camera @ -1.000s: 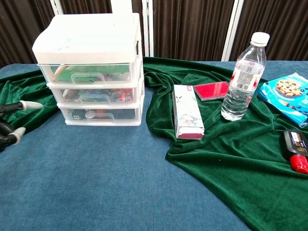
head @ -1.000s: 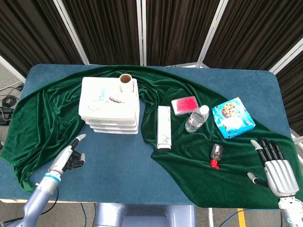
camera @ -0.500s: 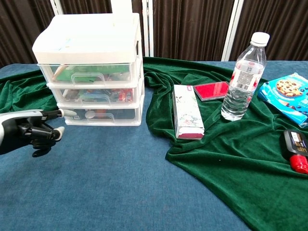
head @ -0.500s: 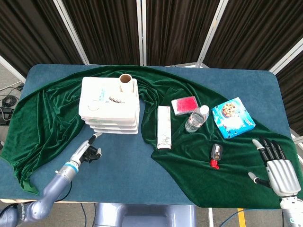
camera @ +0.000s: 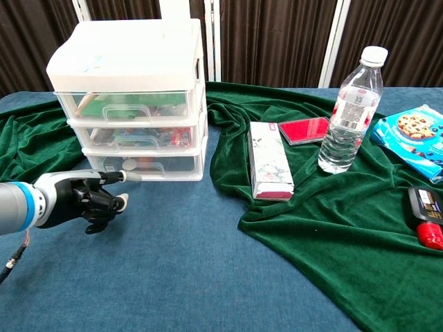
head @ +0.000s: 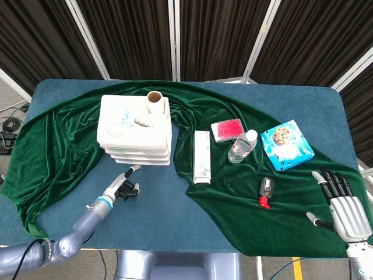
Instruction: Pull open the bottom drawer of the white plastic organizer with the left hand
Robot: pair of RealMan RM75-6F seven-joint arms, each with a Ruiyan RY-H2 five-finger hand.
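Left hand low over the blue surface, just in front of the white plastic organizer — one finger extended toward the bottom drawer, the rest curled in, holding nothing. Fingertip near the drawer's handle; contact cannot be confirmed from either view. Bottom drawer reads as fully closed, flush with the two above.

Step in hand: reach and hook. Judgement — get the fingertip under the handle lip, then draw straight back along the surface; the light organizer could slide instead of opening.

Right hand idle at the right edge, fingers spread, empty.
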